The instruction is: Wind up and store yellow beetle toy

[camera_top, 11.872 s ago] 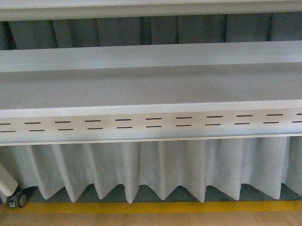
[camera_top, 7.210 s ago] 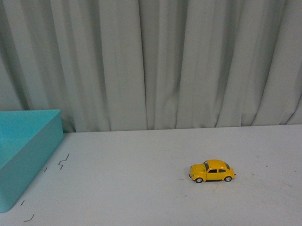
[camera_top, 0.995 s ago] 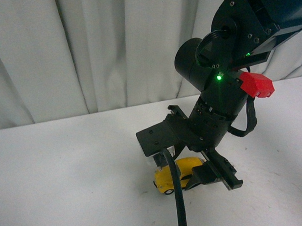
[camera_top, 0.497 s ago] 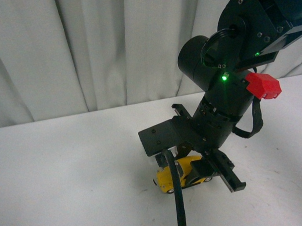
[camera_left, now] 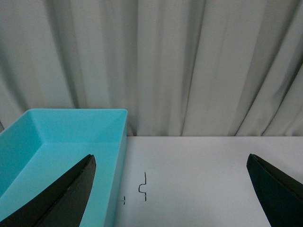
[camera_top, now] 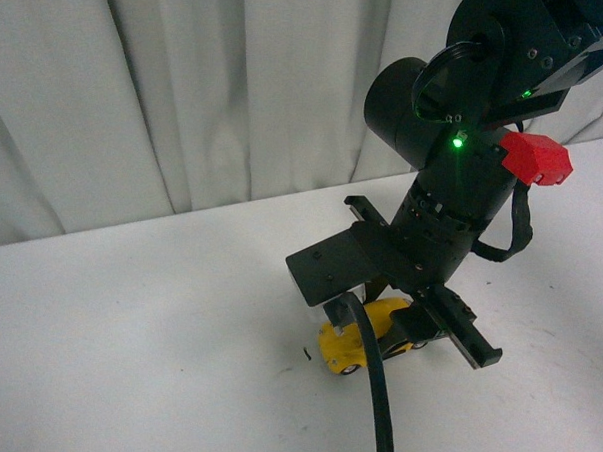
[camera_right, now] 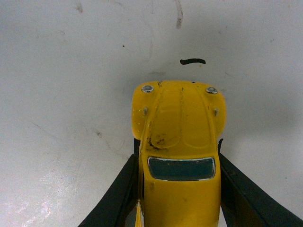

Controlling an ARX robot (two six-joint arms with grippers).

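Right hand [camera_top: 391, 332] clasps the yellow beetle toy [camera_right: 179, 123] on the desk [camera_top: 136, 343]; winding likely needs a backward pull.

soft even light, slightly grainy views, faint glare on the white table [camera_right: 52, 198], weak shadows

Yellow beetle toy [camera_right: 179, 123]: glossy yellow paint, smooth, with dark scuffs on the bonnet; shiny silver headlights; dark glossy window with a bright metal-look rim.
Right gripper [camera_right: 178, 156]: fingers [camera_right: 116, 196] black, matt.
Right arm [camera_top: 450, 179]: black housing, smooth, dull sheen; red plastic block [camera_top: 535, 158]; black rubbery cable [camera_top: 378, 413].
Table [camera_right: 57, 94]: white, matt, scratched and smudged.
Curtain [camera_top: 176, 101]: pale grey cloth, pleated.
Bin [camera_left: 71, 137]: turquoise plastic, smooth.
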